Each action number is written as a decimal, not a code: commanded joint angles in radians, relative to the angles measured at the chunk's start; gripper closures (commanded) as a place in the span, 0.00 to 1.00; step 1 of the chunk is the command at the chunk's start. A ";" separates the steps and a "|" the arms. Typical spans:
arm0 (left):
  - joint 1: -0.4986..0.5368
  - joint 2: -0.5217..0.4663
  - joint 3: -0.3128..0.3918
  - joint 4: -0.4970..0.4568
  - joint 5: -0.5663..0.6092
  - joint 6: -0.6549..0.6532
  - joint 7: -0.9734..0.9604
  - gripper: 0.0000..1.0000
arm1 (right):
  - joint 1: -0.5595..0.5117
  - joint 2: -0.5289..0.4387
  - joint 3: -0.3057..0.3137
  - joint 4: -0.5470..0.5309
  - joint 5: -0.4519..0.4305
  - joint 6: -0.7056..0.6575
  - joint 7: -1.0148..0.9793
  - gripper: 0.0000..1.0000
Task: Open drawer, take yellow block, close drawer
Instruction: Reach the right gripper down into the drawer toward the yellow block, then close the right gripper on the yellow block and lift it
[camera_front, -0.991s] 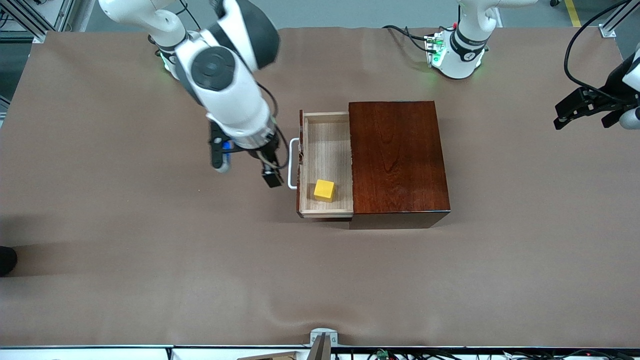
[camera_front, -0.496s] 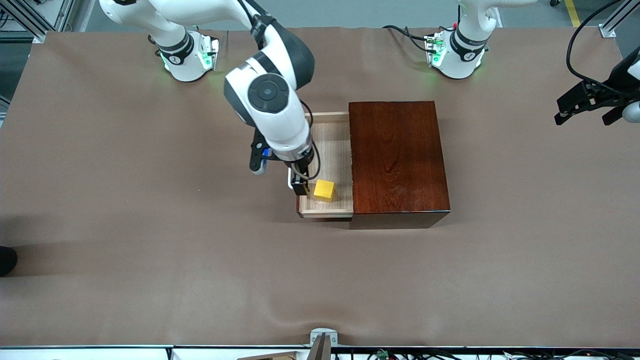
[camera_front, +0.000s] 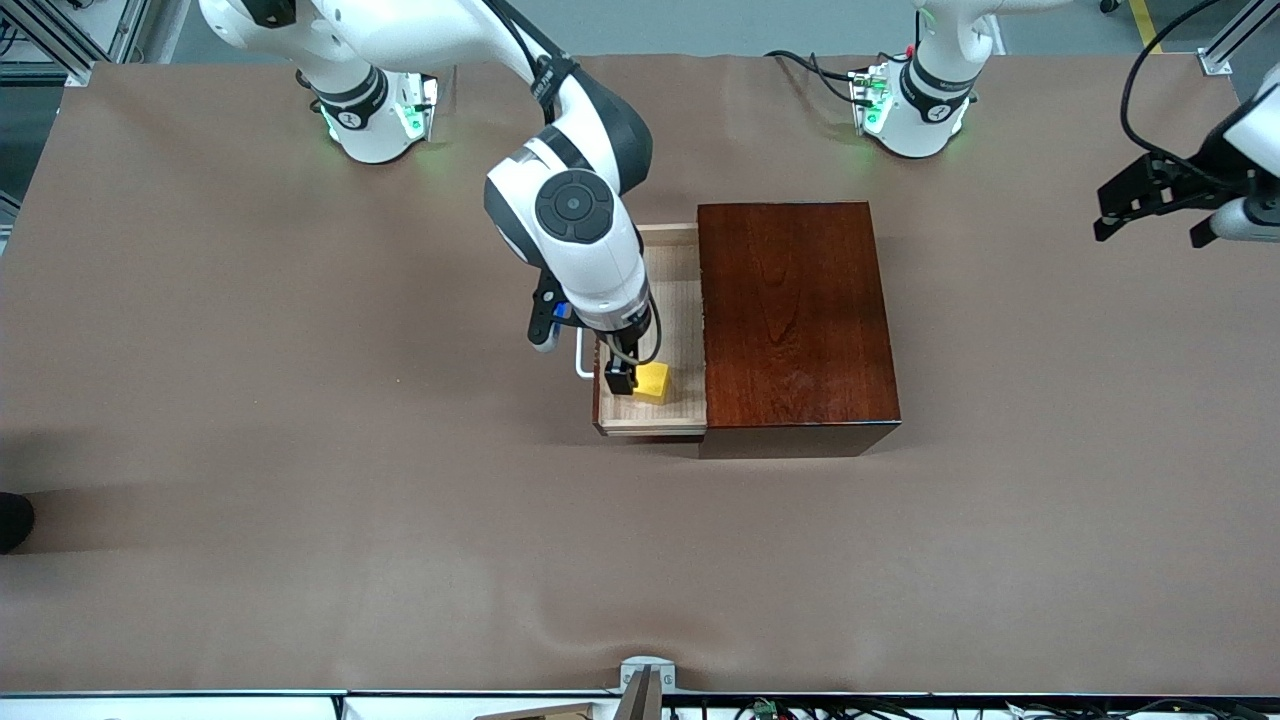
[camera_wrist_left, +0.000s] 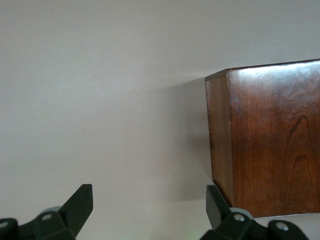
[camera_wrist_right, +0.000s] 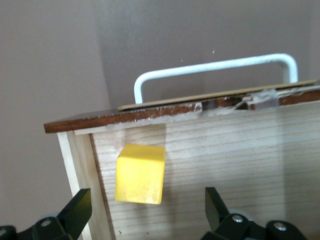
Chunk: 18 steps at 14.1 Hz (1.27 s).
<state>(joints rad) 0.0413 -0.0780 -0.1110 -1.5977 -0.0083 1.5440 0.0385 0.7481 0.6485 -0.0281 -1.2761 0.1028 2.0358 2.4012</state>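
The drawer of the reddish-brown wooden box stands pulled out toward the right arm's end, its white handle leading. The yellow block lies on the drawer's pale floor, in the corner nearest the front camera and the handle. My right gripper hangs open just above the drawer, over the block. In the right wrist view the block sits just ahead of the open right gripper, below the handle. My left gripper waits open in the air at the left arm's end of the table.
The box's side shows in the left wrist view past the open left gripper. Brown cloth covers the whole table. The drawer's front wall rises close by the block.
My right arm swung from beside the handle to over the open drawer and came down above the yellow block. The left gripper drifted a little at its end.
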 joint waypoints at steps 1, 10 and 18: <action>0.061 -0.002 -0.053 -0.002 -0.024 -0.016 0.006 0.00 | 0.014 0.037 -0.015 0.031 0.005 0.027 0.027 0.00; 0.065 0.010 -0.042 -0.005 -0.022 -0.016 0.004 0.00 | 0.011 0.100 -0.016 0.026 -0.003 0.116 0.024 0.00; 0.069 0.040 -0.041 0.001 -0.019 0.013 0.006 0.00 | 0.014 0.120 -0.016 0.027 -0.003 0.121 0.012 0.20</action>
<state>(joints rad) 0.0942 -0.0420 -0.1437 -1.6047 -0.0083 1.5458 0.0383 0.7531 0.7543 -0.0369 -1.2758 0.1023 2.1558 2.4056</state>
